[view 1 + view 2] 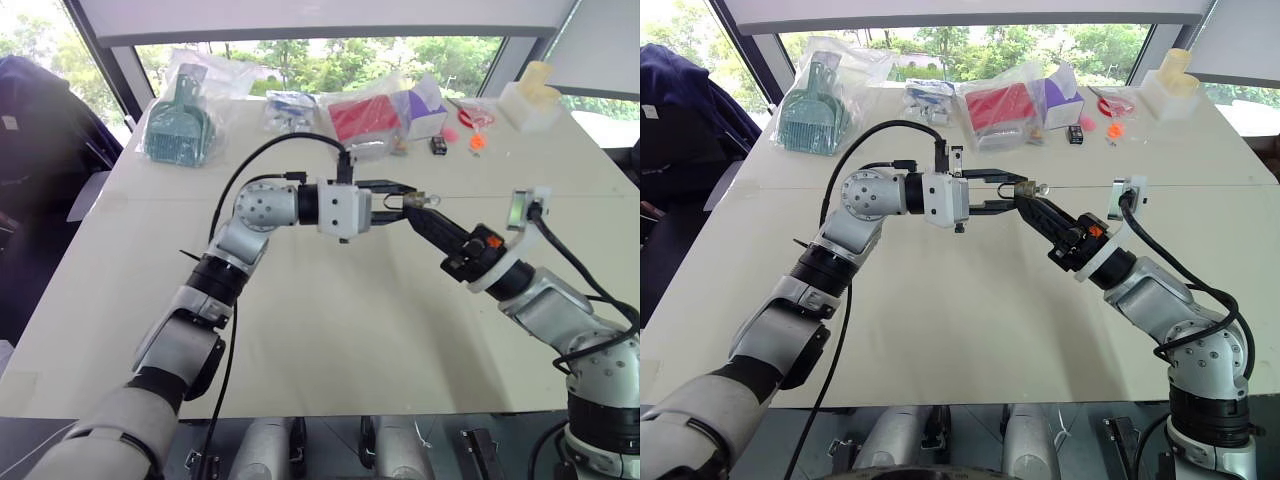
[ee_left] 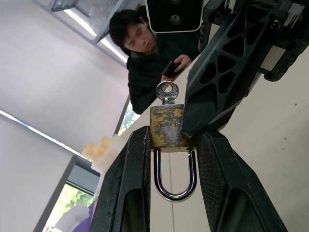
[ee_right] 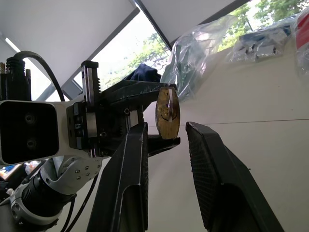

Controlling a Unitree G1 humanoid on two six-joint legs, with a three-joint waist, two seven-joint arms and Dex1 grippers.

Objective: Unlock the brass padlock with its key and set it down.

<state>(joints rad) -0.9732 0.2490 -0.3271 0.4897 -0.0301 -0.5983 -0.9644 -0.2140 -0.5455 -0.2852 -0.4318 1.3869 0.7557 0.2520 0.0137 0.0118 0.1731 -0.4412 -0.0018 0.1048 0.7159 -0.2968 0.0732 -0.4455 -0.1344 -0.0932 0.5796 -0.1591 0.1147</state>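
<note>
Clamping the padlock [image 2: 166, 128] above mid-desk [image 1: 330, 340], the left gripper [image 2: 169, 145] steadies its body, key [image 2: 166, 92] outward, so the right gripper [image 1: 420, 207], fingers apart beside it, can take the padlock by its body.

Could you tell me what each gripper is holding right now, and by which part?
The left gripper clamps the brass padlock by its body. The right gripper's fingers stand at the padlock's body; they are not gripping it.
</note>
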